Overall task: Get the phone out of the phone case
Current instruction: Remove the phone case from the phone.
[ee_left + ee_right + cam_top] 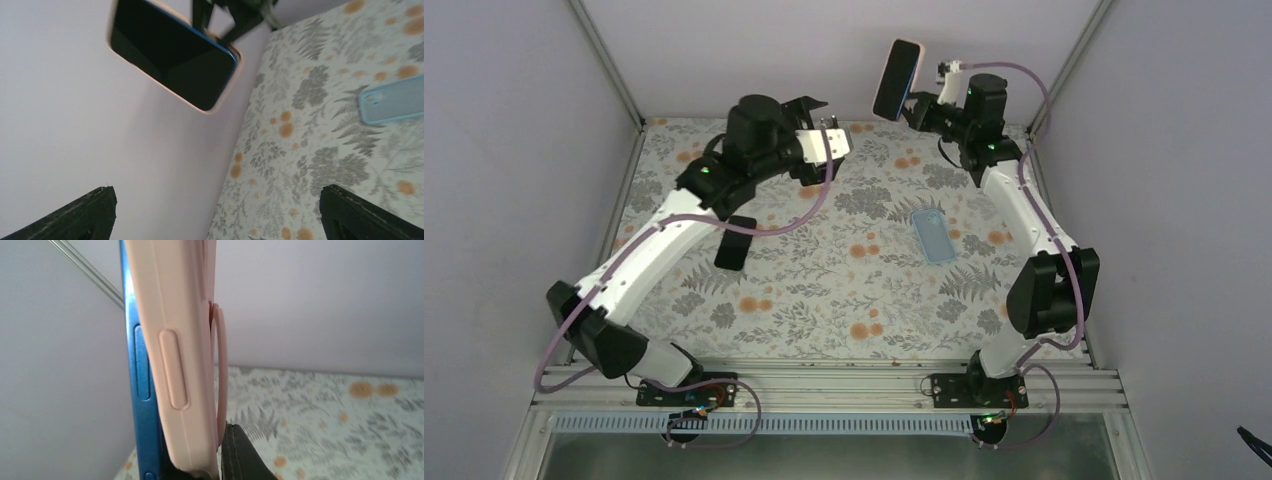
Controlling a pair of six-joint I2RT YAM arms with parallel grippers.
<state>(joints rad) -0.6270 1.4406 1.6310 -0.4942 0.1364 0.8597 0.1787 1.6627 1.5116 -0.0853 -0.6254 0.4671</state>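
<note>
Right wrist: cased phone [136,390] upright between right fingers [243,456]

I get soft, even light in my top view, with only faint shadows on the tabletop [824,290] and no glare anywhere. My left wrist view looks slightly smeared, and the floral print is soft. In my right wrist view the pink case [175,340] looms close and fairly sharp, while the background behind it is blurred.
</note>
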